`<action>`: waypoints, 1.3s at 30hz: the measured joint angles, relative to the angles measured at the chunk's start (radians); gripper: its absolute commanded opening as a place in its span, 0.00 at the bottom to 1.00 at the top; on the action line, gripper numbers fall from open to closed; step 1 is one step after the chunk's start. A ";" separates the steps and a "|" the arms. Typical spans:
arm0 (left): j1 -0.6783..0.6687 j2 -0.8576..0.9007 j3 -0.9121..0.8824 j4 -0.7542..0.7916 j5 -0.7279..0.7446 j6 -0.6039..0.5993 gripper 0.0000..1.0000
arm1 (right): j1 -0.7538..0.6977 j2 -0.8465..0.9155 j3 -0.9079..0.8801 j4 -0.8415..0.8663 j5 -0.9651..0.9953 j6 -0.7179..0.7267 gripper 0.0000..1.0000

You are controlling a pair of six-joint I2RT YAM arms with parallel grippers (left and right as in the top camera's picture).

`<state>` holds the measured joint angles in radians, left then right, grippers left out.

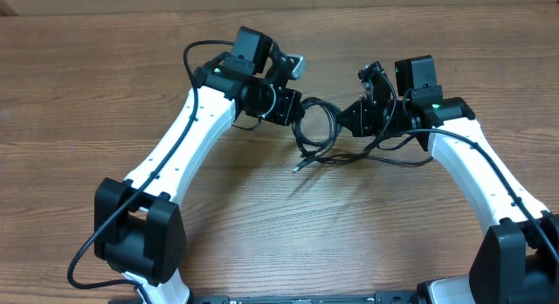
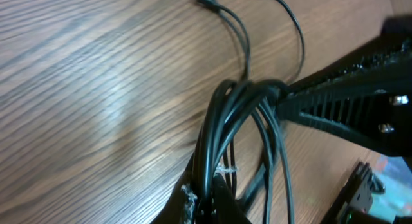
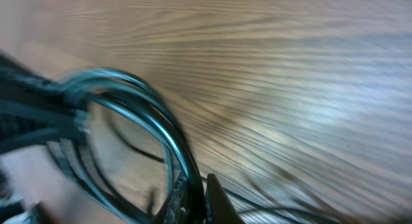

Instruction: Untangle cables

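Note:
The cables (image 1: 316, 127) are a small coil of thin black cords held between both arms at the table's middle, with loose ends trailing to a silver-tipped plug (image 1: 300, 165). My left gripper (image 1: 295, 108) is shut on the coil's left side; in the left wrist view the strands (image 2: 225, 121) run up from its fingers (image 2: 207, 201). My right gripper (image 1: 345, 119) is shut on the coil's right side; the right wrist view, blurred, shows the loop (image 3: 138, 105) pinched between its fingers (image 3: 196, 198). The right gripper's finger (image 2: 335, 102) also shows in the left wrist view.
The wooden table (image 1: 105, 68) carries nothing else. Thicker black arm cables (image 1: 406, 155) loop near the left arm (image 1: 188, 55) and the right arm. Loose cable ends (image 2: 219, 5) lie on the wood beyond the coil.

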<state>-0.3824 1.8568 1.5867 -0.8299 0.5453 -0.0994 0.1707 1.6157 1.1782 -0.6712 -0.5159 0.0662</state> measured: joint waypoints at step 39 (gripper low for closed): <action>0.029 -0.061 0.004 -0.109 0.042 0.072 0.04 | -0.019 -0.001 0.000 0.072 -0.307 -0.034 0.44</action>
<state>-0.3531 1.7954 1.5906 -0.9390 0.5869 -0.0269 0.1513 1.6150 1.1782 -0.5991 -0.8230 0.0319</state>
